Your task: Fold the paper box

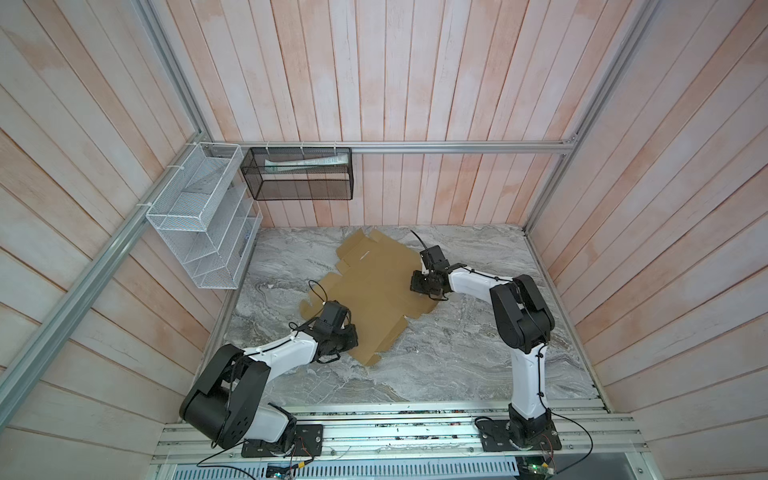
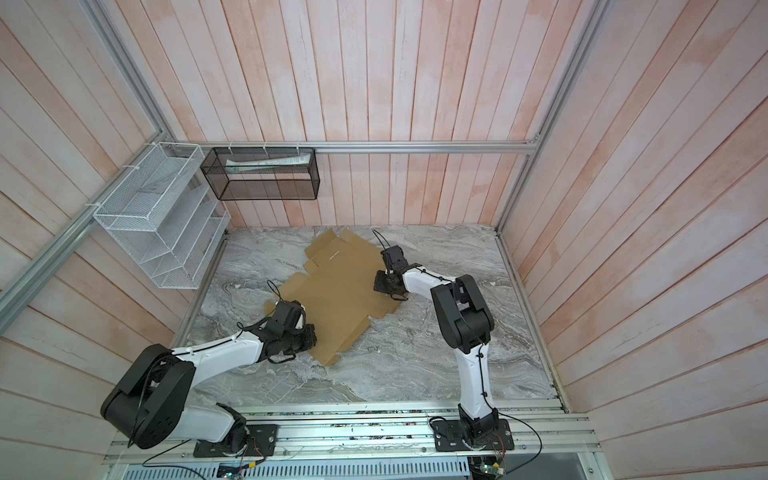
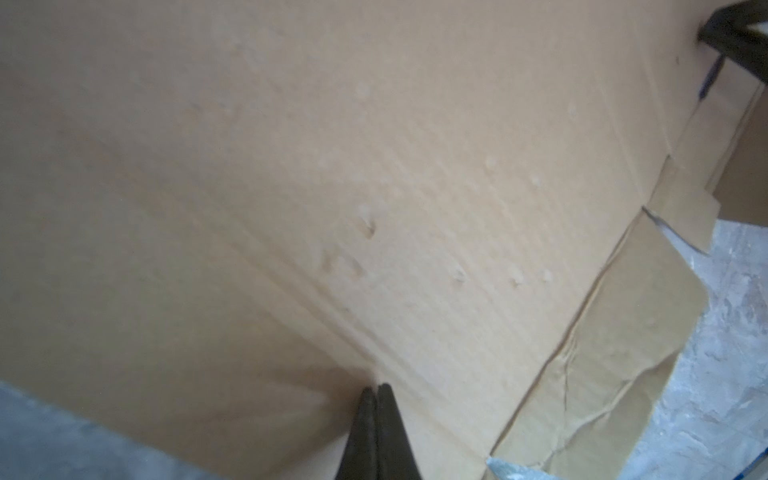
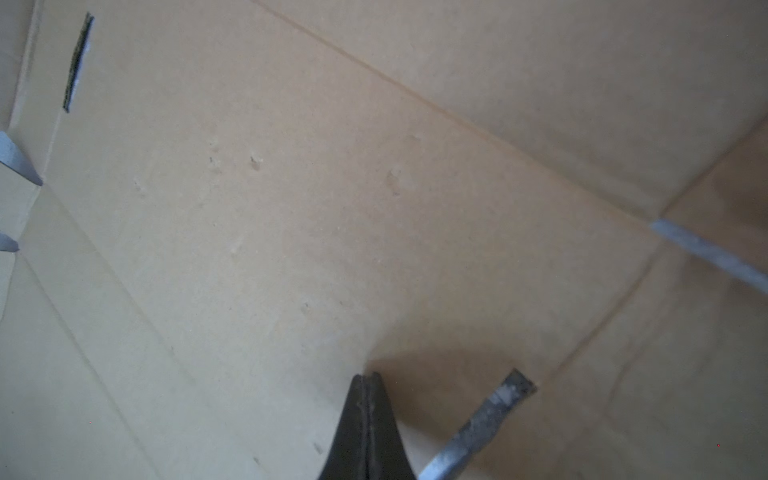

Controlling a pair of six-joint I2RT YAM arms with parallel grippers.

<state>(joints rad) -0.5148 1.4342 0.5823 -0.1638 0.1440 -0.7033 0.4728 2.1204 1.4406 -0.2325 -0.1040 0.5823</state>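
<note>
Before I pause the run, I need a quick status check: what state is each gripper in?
Left gripper: closed, holding nothing, tips pointing at the paper box.
Right gripper: closed, holding nothing, tips pointing at the paper box.

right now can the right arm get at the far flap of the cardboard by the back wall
Probably yes: the right gripper, shut, is down at the paper box near its right edge, and only bare flat cardboard lies between it and the far flap.
</note>
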